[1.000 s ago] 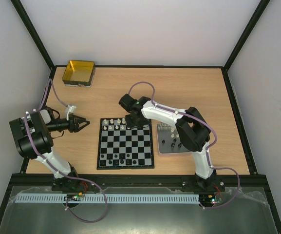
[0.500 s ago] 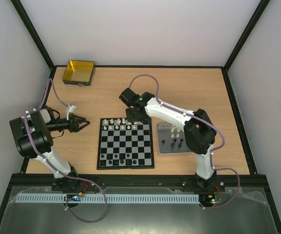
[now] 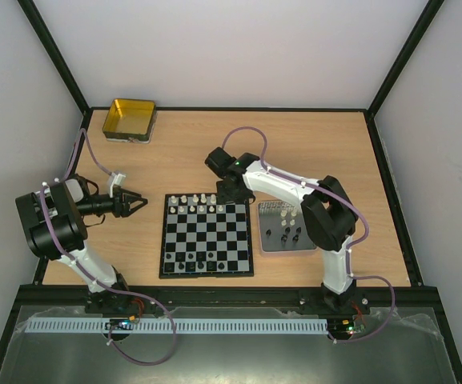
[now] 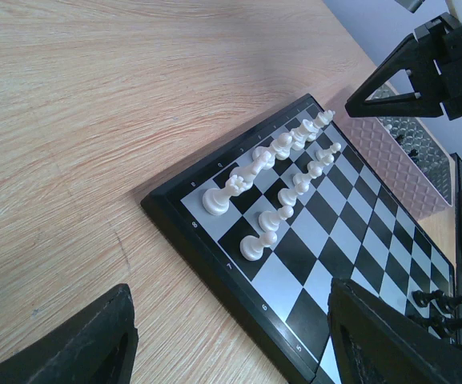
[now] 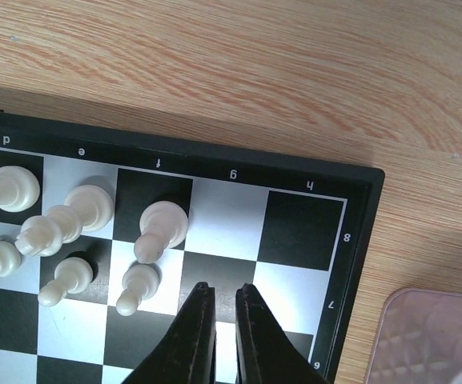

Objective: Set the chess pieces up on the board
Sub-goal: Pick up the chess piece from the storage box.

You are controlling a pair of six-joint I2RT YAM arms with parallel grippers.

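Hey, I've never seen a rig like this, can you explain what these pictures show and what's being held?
These are two white-and-black robot arms bolted at a light wooden table's near edge. The wide picture looks down from above and behind; the other two come from a camera on each wrist. On the table lie a black-and-grey chessboard with tiny white plastic pieces on its far rows and a few black ones on its near rows, a silver-grey square tray holding more pieces, and a gold-yellow tin in the far left corner. The left pincer hangs open left of the board; the right pincer, nearly closed, hovers over the board's far right corner. Neither holds anything.
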